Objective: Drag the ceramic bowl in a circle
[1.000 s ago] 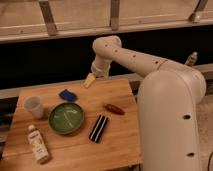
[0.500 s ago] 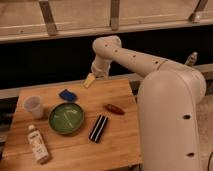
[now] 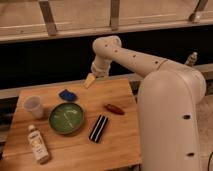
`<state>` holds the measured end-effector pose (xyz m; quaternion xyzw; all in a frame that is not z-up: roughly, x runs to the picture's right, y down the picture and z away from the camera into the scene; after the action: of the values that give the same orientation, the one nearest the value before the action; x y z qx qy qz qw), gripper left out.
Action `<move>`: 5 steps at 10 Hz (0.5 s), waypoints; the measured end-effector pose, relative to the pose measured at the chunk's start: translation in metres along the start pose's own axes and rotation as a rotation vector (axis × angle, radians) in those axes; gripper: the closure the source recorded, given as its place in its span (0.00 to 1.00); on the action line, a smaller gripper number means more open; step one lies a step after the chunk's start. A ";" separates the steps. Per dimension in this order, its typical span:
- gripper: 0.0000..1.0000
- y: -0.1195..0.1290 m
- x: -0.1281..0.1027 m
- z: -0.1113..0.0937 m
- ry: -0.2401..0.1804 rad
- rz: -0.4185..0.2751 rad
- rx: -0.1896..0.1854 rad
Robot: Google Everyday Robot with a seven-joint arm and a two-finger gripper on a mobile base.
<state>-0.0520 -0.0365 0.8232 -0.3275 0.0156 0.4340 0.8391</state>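
Bench (image 3: 122,147), wood: cup (image 3: 33,106), far left; blue pad (image 3: 68,95), far, just left of tool (image 3: 90,80); red oblong (image 3: 114,109), right; black striped pack (image 3: 98,128), near centre; pale bottle (image 3: 38,144), near left, lying.

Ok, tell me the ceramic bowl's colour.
The ceramic bowl is glossy green with pale streaks, seen in the camera view; the gripper hovers above and behind it, not touching.
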 end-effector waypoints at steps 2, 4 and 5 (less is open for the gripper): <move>0.20 0.008 0.007 0.008 0.003 -0.018 0.004; 0.20 0.030 0.021 0.029 -0.008 -0.015 -0.014; 0.20 0.034 0.026 0.038 -0.012 -0.003 -0.021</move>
<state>-0.0707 0.0179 0.8266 -0.3339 0.0056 0.4348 0.8363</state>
